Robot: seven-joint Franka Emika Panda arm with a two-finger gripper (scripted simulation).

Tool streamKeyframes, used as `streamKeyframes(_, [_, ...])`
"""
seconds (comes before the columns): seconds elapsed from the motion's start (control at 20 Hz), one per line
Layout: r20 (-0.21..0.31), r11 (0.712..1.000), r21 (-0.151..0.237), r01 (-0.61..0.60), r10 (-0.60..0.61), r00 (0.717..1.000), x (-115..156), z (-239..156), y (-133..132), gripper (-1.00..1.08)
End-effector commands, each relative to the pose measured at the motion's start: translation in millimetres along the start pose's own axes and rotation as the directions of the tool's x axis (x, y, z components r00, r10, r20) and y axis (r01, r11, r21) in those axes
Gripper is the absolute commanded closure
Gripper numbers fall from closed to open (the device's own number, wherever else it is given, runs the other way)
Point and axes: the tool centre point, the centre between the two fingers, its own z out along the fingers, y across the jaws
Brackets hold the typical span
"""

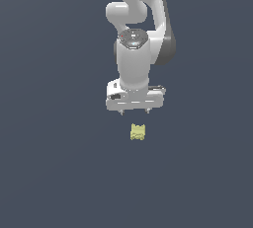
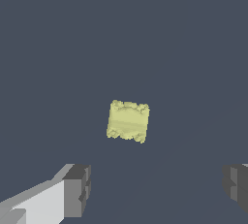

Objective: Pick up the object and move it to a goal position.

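Just below the gripper (image 1: 134, 111) sits the object (image 1: 138, 132), not touching it. The gripper's spread wide and holding nothing, with the pale yellow block lined up between its fingers (image 2: 77, 189) in the wrist view.

The object (image 1: 138, 132) is pale yellow and mottled — set against a plain slate-blue ground; the pincer (image 1: 134, 112) is white, with dark grey fingertips (image 2: 77, 191).

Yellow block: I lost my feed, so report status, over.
Gripper open, empty, hanging over the floor. Yellow block on the floor, untouched, seen between the fingers in the wrist view. Nothing in the way.
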Motion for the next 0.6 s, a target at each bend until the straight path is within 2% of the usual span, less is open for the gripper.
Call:
streamKeyframes(0.0, [0.001,1.0,-0.001,0.018,-0.018,1.0,0.2,1.4,-0.2,-0.92])
streamKeyframes(0.3, [0.006,0.995,-0.007,0.101,-0.101,0.995,1.1,7.3,-0.6,-0.92])
streamKeyframes(0.55, [0.013,0.978,-0.013,0.207,-0.207,0.978,2.3,14.8,-1.3,-0.92])
